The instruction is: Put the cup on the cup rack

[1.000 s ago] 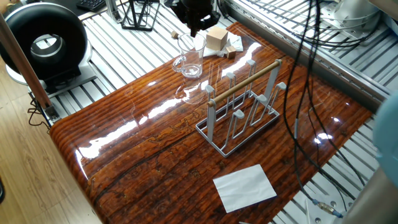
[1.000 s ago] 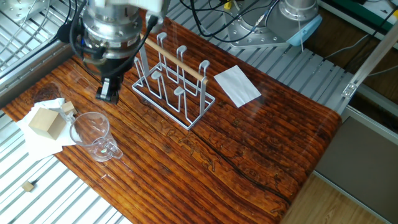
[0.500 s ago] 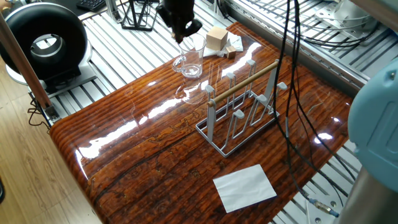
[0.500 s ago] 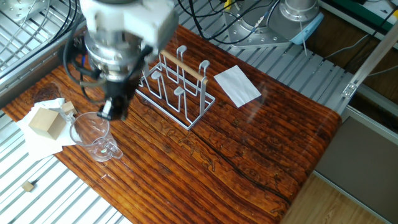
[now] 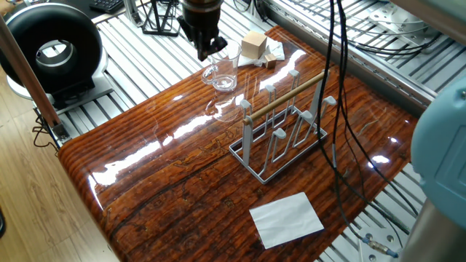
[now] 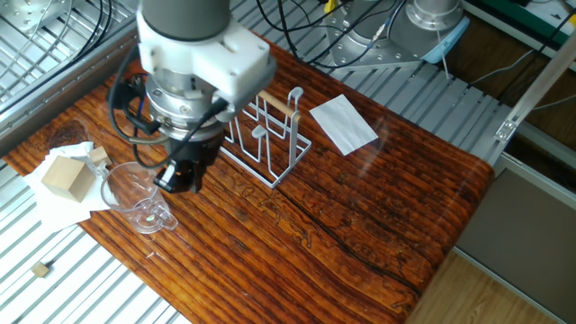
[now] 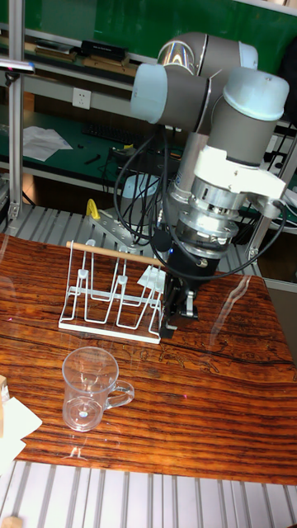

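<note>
The cup (image 5: 222, 73) (image 6: 133, 193) (image 7: 86, 399) is clear glass with a handle and stands upright on the wooden table, free of any grip. The cup rack (image 5: 284, 125) (image 6: 274, 135) (image 7: 115, 293), pale wire with a wooden rod on top, stands nearby with bare pegs; the arm hides part of it in the other fixed view. My gripper (image 5: 206, 52) (image 6: 178, 180) (image 7: 177, 324) points down, hovering higher than the cup, between cup and rack. Its dark fingers hold nothing, and the gap between them is not visible.
A wooden block (image 5: 253, 45) (image 6: 63, 175) lies on white paper by the cup. A white sheet (image 5: 286, 218) (image 6: 344, 123) lies beyond the rack. A black wire stand (image 5: 162, 18) and a round black device (image 5: 51, 47) sit off the table. Cables (image 5: 338, 109) hang over the rack.
The gripper has swung away from the block's side and come lower, ending still higher than the cup. Cup and rack have not moved.
</note>
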Controlling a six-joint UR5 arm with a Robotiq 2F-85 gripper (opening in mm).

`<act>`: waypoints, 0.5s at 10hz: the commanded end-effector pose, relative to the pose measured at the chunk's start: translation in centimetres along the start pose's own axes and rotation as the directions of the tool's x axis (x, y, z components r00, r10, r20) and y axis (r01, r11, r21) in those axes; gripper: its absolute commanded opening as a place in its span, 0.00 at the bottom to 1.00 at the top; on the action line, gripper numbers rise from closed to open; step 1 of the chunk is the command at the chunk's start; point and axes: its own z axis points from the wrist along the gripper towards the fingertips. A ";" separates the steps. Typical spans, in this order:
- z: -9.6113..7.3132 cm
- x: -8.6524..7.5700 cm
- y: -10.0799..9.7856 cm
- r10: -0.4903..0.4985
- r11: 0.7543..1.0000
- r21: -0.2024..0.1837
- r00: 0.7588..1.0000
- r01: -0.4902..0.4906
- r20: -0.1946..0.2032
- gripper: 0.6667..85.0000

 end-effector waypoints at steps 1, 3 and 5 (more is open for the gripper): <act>0.2 -0.3 -0.2 0.025 1.000 0.017 1.000 -0.025 0.009 0.00; -0.3 2.0 -1.3 0.013 0.998 0.055 0.999 -0.011 -0.038 0.00; -0.8 2.3 -2.2 0.042 0.996 0.074 0.999 -0.040 -0.027 0.00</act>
